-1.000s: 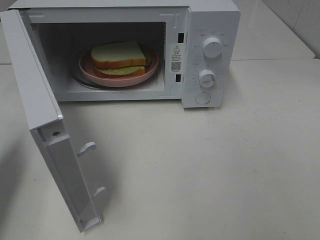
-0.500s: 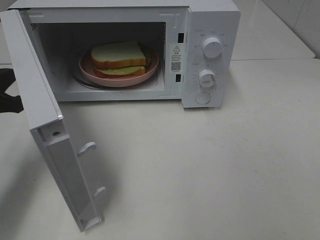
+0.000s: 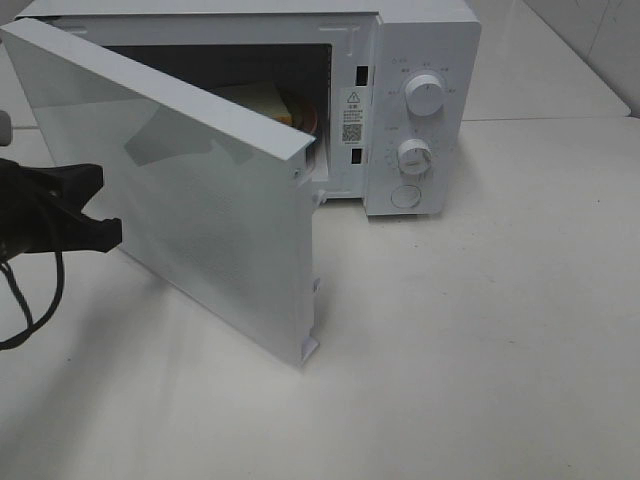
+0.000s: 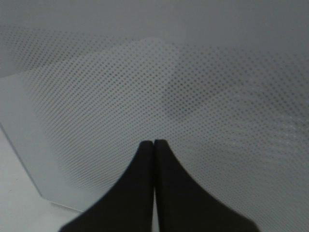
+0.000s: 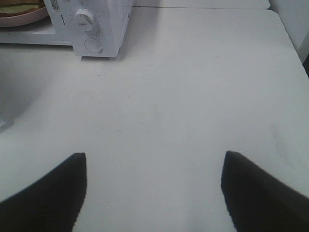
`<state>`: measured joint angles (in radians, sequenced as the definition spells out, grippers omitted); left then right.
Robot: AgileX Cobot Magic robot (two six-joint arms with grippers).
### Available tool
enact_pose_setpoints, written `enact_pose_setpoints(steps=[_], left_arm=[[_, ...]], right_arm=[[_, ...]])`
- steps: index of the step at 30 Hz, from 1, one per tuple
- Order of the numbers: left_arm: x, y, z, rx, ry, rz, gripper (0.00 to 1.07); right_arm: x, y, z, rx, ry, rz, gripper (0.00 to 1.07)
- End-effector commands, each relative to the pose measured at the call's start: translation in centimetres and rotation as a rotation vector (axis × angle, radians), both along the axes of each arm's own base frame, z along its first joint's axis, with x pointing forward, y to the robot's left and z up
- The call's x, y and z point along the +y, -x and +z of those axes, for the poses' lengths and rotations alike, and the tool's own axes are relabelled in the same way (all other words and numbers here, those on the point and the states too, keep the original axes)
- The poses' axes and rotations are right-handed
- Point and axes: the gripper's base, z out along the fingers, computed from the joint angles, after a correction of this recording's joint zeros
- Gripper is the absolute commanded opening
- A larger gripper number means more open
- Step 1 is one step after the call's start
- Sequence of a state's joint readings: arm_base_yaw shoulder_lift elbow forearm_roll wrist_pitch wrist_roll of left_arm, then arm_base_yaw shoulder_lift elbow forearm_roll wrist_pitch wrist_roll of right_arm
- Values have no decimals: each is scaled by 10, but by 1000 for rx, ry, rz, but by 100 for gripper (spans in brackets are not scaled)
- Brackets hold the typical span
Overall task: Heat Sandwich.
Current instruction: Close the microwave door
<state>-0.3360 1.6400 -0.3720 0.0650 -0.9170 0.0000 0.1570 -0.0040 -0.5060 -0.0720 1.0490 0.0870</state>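
Note:
The sandwich (image 3: 268, 101) lies on a pink plate (image 3: 311, 122) inside the white microwave (image 3: 420, 110). The half-closed door (image 3: 215, 215) hides most of it, so only a corner of bread shows in the exterior view. My left gripper (image 3: 102, 203) is at the door's outer face on the left. In the left wrist view the left gripper (image 4: 154, 143) is shut, empty, with its tips up against the door's dotted window. My right gripper (image 5: 153, 155) hangs open over bare table, empty and well away from the microwave (image 5: 104, 24). A sliver of the sandwich (image 5: 19, 7) and plate (image 5: 21, 19) shows there.
The microwave stands at the back of a white table (image 3: 480, 330), with two dials (image 3: 425, 97) and a round button (image 3: 405, 196) on its right panel. A black cable (image 3: 30, 300) trails from the left arm. A tiled wall rises at the far right.
The door has swung from wide open to about half shut. My left gripper came in from the left edge and now sits against the door. The sandwich went from plain view to mostly hidden.

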Motion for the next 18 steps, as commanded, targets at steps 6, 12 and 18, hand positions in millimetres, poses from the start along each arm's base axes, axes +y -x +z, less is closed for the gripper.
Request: enact_pose_setpoints(steps=[6,12,18], left_arm=[[-24,-13,11,-45,54,-11,0],[-44,-25,14,-44,93,-1,0],[-74,-37,20,-43,101,-61,0]], right_arm=[[0,3,0,-36,-9,-5,75],[0,3,0,-36,-9,-5,75],[0,3,0,-36,-9,-5,75]])
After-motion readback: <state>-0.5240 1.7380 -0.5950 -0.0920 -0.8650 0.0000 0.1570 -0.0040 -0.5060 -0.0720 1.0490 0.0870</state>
